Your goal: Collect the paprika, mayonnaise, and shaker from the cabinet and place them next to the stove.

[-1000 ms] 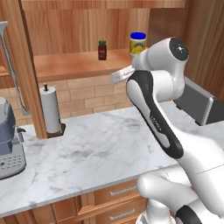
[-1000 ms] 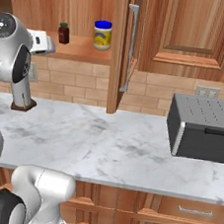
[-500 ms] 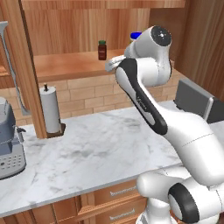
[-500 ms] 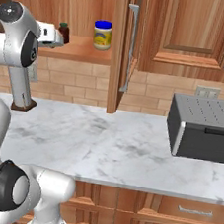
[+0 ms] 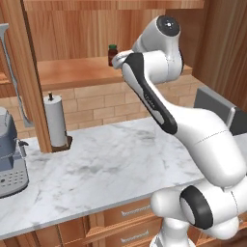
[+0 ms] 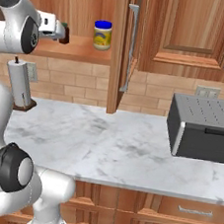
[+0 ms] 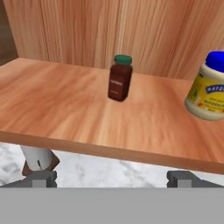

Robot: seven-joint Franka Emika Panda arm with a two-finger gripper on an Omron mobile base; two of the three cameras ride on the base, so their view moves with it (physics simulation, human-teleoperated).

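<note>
Reaching toward the cabinet [image 6: 124,46] shelf, the tool [image 7: 111,177] is spread wide and empty. The paprika [image 7: 120,78] stands mid-shelf, the mayonnaise [image 7: 208,87] beside it; next, advance and pinch the paprika.

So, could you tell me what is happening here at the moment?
The robot arm has raised its open gripper to the open cabinet and faces the paprika on the shelf, holding nothing. The mayonnaise stands apart from it on the same shelf. Neither jar has been taken out yet.
</note>
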